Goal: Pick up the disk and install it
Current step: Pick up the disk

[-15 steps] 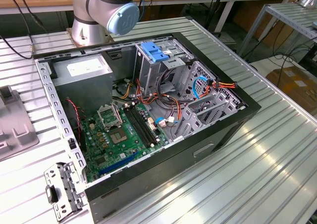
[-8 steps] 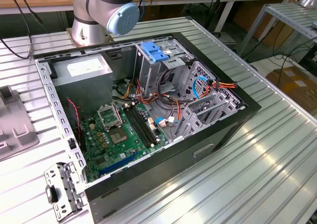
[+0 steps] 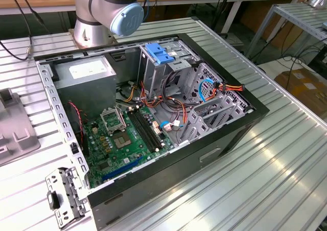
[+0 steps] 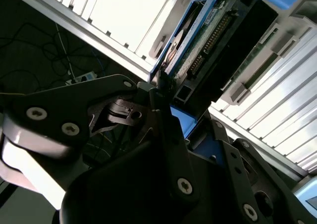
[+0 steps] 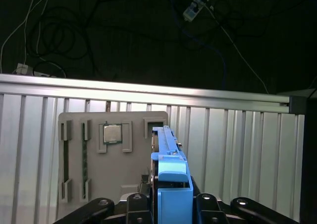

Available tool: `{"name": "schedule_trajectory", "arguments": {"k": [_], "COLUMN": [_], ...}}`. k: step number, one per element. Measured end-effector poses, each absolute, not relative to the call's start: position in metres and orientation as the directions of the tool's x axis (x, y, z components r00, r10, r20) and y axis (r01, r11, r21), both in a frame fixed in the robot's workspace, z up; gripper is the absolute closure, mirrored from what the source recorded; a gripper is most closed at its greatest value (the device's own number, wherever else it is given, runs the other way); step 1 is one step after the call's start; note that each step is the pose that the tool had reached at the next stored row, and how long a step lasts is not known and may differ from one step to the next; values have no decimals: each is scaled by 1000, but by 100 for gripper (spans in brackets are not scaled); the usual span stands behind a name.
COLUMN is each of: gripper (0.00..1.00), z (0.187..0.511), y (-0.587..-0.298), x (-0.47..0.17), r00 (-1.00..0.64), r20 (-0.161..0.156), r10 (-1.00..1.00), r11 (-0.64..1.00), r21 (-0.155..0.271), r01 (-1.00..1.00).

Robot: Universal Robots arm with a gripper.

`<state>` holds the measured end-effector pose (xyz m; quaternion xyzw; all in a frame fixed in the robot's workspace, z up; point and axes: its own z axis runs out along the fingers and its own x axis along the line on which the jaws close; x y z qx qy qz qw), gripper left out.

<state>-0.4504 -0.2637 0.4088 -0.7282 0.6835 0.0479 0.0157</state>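
Note:
The disk [image 5: 165, 149] appears edge-on in the first wrist view, a thin metal slab with blue plastic side rails, standing upright over a grey parts tray [image 5: 89, 184]. My gripper [image 5: 171, 206] has its two dark fingers on either side of the blue rail, shut on it. In the second wrist view the disk [image 4: 213, 40] shows its circuit-board face and connector row, with the gripper [image 4: 185, 120] clamped at its near end. The open computer case [image 3: 230, 134] lies on the table in the exterior view, and its metal drive cage [image 3: 153, 75] has a blue latch handle [image 3: 158, 53] on top.
The case holds a grey power-supply box [image 3: 87, 72], a green motherboard [image 3: 125, 139] and loose cables. The robot base [image 3: 102, 11] stands behind it. The grey tray [image 3: 15, 134] lies at the exterior view's left and holds a processor chip [image 5: 112, 133]. Beyond the table's edge rail [image 5: 148, 92] lies dark floor with cables.

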Motion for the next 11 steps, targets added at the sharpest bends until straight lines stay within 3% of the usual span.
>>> {"name": "schedule_trajectory", "arguments": {"k": [11], "gripper": [63], "z": [418], "y": [-264], "x": [-450], "r00": [61], "r20": [-91], "r10": [-994], "r11": [-65], "r21": [43], "r01": [-997]}}
